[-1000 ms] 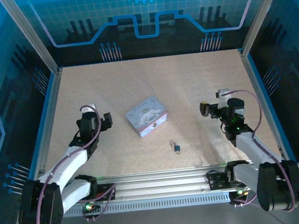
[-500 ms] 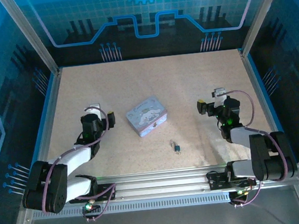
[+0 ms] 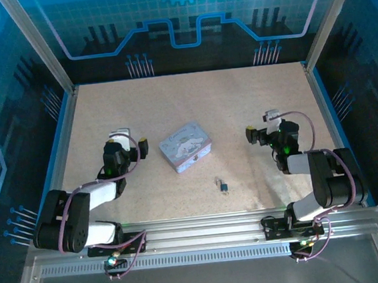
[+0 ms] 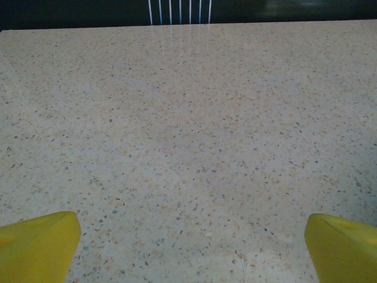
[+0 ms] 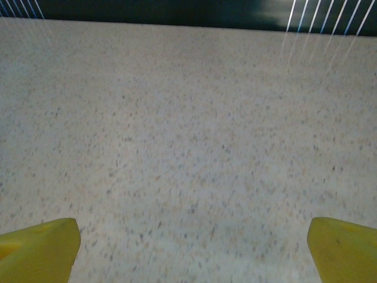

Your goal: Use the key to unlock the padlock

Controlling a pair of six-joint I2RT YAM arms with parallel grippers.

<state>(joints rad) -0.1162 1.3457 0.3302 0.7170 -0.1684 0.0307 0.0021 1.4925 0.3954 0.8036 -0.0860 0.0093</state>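
The left gripper (image 3: 126,143) sits on the left side of the table, a black blocky head on a white, rounded forearm looped with a thin purplish cable. In its wrist view the gripper (image 4: 191,239) is spread wide: two blunt, matte yellow fingertips (image 4: 40,244) show at the bottom corners with bare tabletop between them, gripping nothing.

Right of it, near the middle, lies the tin box (image 3: 185,146), a pale lavender rounded rectangle with a cartoon print on its lid, turned at an angle.

The padlock (image 3: 225,187) lies flat on the table, nearer the arm bases than the tin and slightly to its right, well apart from both grippers. It reads as a tiny dark speck, and the key (image 3: 217,181) is a slimmer dark sliver touching or just beside it; they are too small to separate cleanly.

The right gripper (image 3: 264,131) is on the right side, built like the left one. Seen from its wrist, the gripper (image 5: 191,244) is likewise wide apart and empty, its yellow fingertips (image 5: 38,247) over the bare surface.

The table (image 3: 192,101) is a flat, matte beige slab speckled like fine terrazzo. A ribbed aluminium rail (image 3: 203,224) runs along its near edge. Aluminium posts frame blue-lit panels printed with grid lines, circuit-like traces and a gear shape.
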